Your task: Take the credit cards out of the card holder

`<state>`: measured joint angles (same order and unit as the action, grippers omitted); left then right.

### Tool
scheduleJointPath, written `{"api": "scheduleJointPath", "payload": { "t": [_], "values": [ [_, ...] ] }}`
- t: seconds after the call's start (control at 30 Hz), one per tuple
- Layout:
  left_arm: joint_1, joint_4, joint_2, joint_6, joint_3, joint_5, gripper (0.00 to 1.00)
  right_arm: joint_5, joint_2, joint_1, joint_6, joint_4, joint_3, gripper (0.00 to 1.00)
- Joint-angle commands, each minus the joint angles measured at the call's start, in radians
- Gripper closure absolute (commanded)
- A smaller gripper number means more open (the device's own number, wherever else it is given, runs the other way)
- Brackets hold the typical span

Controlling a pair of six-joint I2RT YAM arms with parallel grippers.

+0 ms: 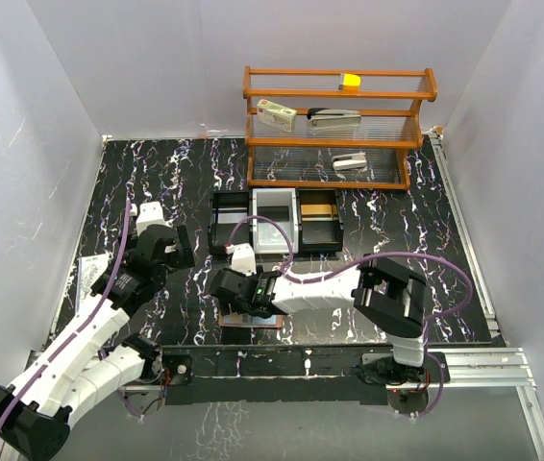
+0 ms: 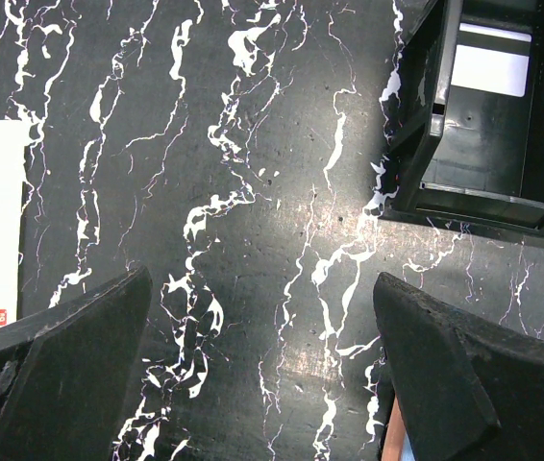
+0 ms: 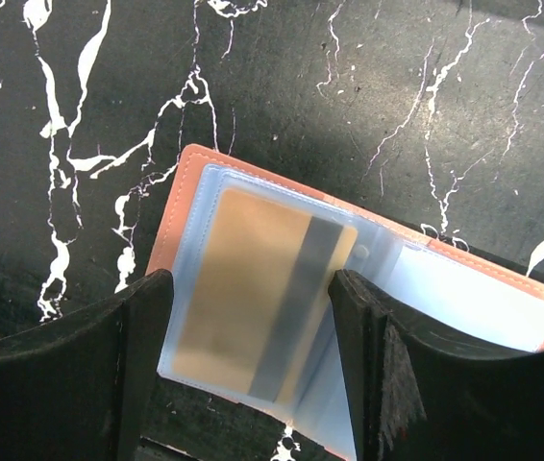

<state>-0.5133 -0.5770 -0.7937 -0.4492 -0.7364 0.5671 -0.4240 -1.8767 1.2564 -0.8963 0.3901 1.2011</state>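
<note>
Across the whole work area, the table [image 1: 157,182] has a black top veined with white. Plain white walls [image 1: 157,58] close it off on the left, far and right sides. Aluminium rails [image 1: 474,360] run along the near edge and up the right edge. A wooden shelf rack [image 1: 378,94] stands at the far edge, right of centre, and carries a yellow block [image 1: 350,81], a pale green-and-cream box [image 1: 277,115] and a dark stapler [image 1: 334,117]. A black-and-white three-part tray [image 1: 216,226] sits at mid-table in front of the rack. A white printed sheet [image 1: 91,272] lies flat at the left edge. The card holder [image 3: 171,206] lies open and flat near the near edge, about centre, with its salmon cover against the table top and its clear sleeves facing up. A yellow-orange credit card [image 3: 224,298] with a dark stripe sits inside the uppermost sleeve. The right gripper [image 3: 248,288] is directly above the card holder with its jaws partly open, one finger on each side of the sleeved card. No grip on the card is visible, and contact with the sleeve cannot be determined. The left gripper [image 2: 262,283] hangs over bare table left of the tray, with its jaws fully spread and nothing between them.
</note>
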Motion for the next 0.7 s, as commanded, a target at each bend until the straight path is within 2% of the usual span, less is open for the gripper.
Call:
{"api": "scheduleJointPath", "payload": {
  "t": [0.0,0.17,0.23,0.47,0.67],
  "values": [
    [0.004,-0.001,0.004,0.004,-0.019,0.013,0.01,-0.049,-0.058,-0.001,-0.013,0.082,0.051,0.35],
    [0.004,-0.001,0.002,0.006,-0.018,0.011,0.01,-0.09,-0.115,-0.001,-0.033,0.165,0.089,0.33],
    [0.005,-0.001,0.002,0.009,-0.018,0.006,0.01,-0.097,-0.113,0.0,-0.036,0.168,0.084,0.37],
    [0.004,0.002,-0.004,0.012,-0.018,-0.001,0.01,-0.028,-0.027,0.0,0.01,0.021,0.007,0.49],
    [0.005,0.003,-0.01,0.015,-0.018,-0.01,0.01,-0.018,-0.01,0.0,0.009,0.014,0.0,0.53]
  ]
}}
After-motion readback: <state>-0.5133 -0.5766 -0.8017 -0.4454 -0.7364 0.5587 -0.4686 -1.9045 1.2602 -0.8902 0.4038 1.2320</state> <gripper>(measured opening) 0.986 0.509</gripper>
